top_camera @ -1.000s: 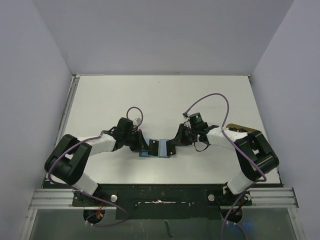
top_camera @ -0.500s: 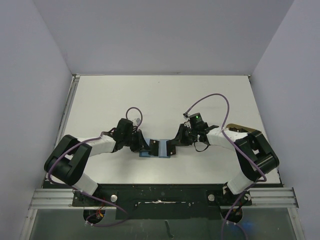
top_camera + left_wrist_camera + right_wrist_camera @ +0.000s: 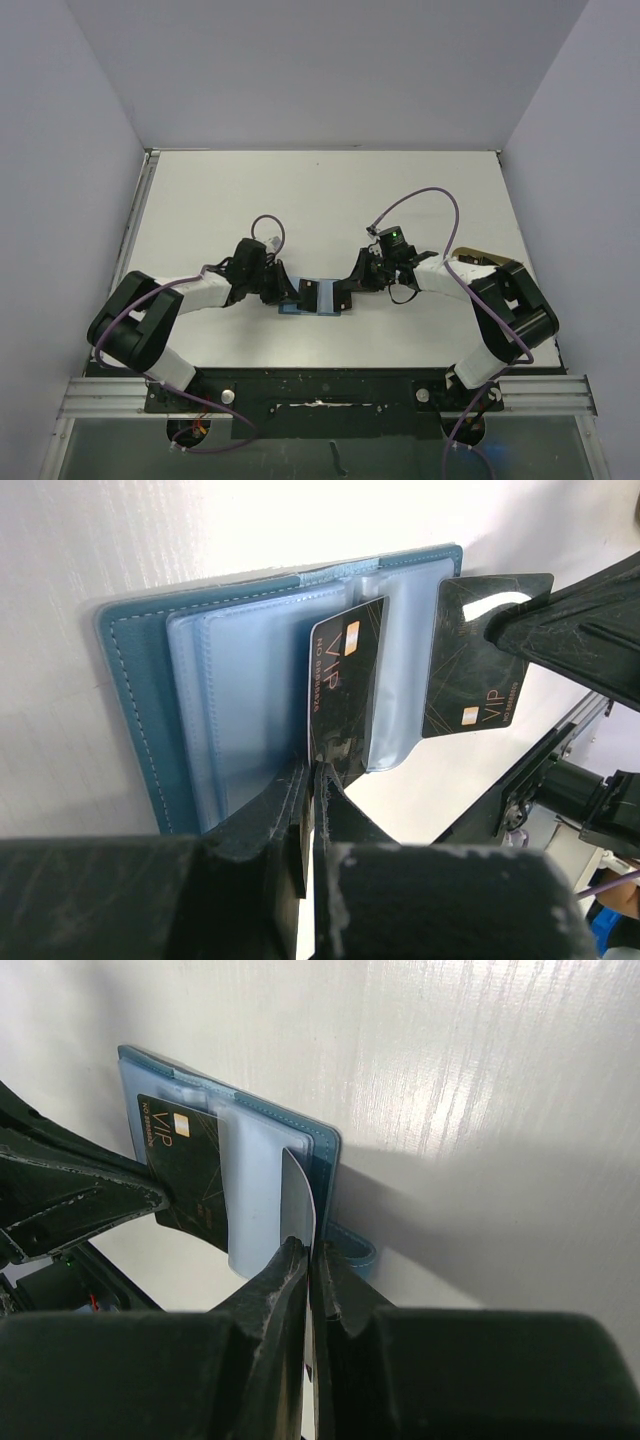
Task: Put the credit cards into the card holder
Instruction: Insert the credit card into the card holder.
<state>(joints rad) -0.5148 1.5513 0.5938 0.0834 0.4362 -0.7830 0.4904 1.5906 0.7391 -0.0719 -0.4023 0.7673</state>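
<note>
The teal-blue card holder [image 3: 322, 306] lies open and flat on the table between both grippers, its pale plastic slots [image 3: 240, 700] facing up. My left gripper [image 3: 312, 770] is shut on a black VIP card [image 3: 345, 675] that stands tilted over the middle slots. My right gripper [image 3: 310, 1250] is shut on a second black VIP card [image 3: 480, 650], seen edge-on in the right wrist view [image 3: 297, 1195], at the holder's right side. The snap tab [image 3: 355, 1252] sticks out beside the right fingers. I cannot tell whether either card is inside a slot.
The holder sits near the table's front edge in the top view. The two grippers [image 3: 290, 291] [image 3: 346, 294] face each other closely across it. A tan object [image 3: 480, 258] lies by the right arm. The table's black front rail [image 3: 320, 385] is just below.
Almost nothing has changed. The left wrist has settled very slightly. Both cards and the holder stay where they were.
</note>
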